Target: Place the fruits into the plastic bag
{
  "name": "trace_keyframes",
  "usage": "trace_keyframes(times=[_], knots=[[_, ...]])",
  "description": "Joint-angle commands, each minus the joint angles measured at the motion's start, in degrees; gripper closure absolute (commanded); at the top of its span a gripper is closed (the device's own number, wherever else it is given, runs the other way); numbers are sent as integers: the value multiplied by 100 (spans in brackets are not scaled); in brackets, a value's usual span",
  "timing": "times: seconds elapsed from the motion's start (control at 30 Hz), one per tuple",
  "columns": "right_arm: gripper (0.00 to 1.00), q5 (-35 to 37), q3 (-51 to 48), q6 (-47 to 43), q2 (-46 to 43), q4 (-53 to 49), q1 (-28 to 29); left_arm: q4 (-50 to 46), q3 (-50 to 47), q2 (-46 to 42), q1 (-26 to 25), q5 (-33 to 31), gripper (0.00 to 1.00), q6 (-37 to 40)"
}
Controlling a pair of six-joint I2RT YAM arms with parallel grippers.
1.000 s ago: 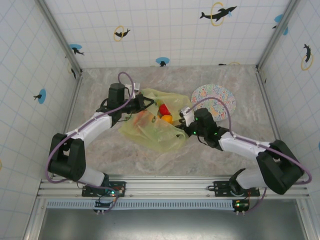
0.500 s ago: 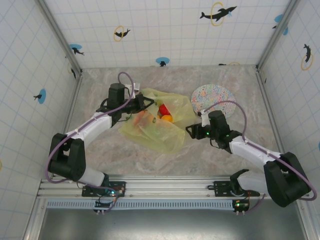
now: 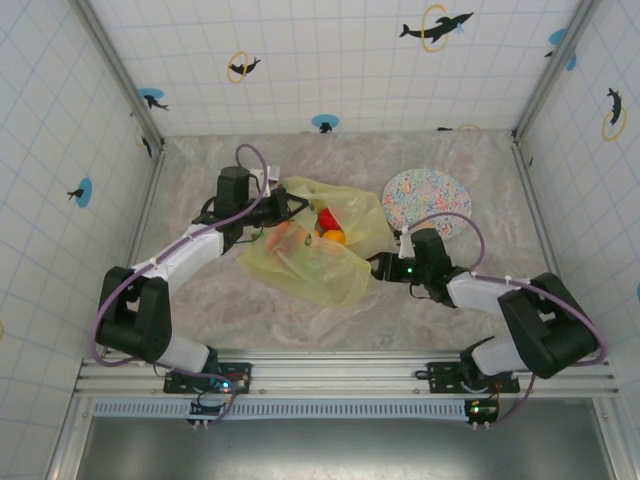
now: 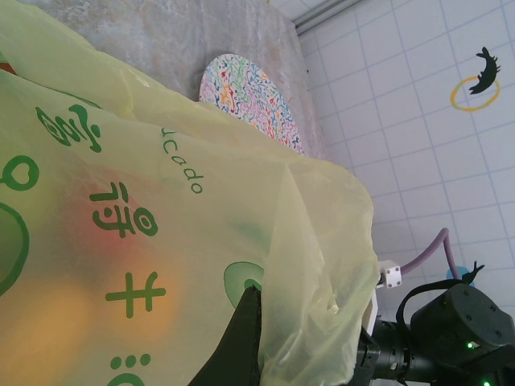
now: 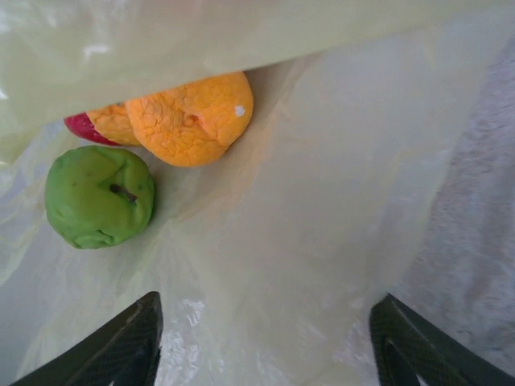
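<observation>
The yellow-green plastic bag (image 3: 315, 250) lies mid-table with its mouth facing right. My left gripper (image 3: 290, 207) is shut on the bag's upper film (image 4: 161, 241) at the far-left rim; one black finger (image 4: 245, 338) presses into the plastic. A red fruit (image 3: 327, 217) and an orange fruit (image 3: 335, 237) show through the opening. My right gripper (image 3: 381, 265) is open at the bag's right edge, its fingers (image 5: 129, 346) spread over the lower film. Ahead of it, inside the bag, lie a green apple (image 5: 98, 195), an orange fruit (image 5: 189, 117) and a red piece (image 5: 80, 127).
The round speckled plate (image 3: 427, 199) sits to the right of the bag, beyond my right arm, and also shows past the bag in the left wrist view (image 4: 249, 88). Tiled walls enclose the marble table (image 3: 240, 300).
My right arm has swung and its gripper has shifted slightly nearer and lower along the bag's right edge. The left gripper has stayed put, holding the bag.
</observation>
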Motion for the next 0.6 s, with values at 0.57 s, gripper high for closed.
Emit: trace_keyframes(times=[0.57], knots=[[71,308,-335,1265,1036,2320,269,51,30,-128,-20,58,100,29]])
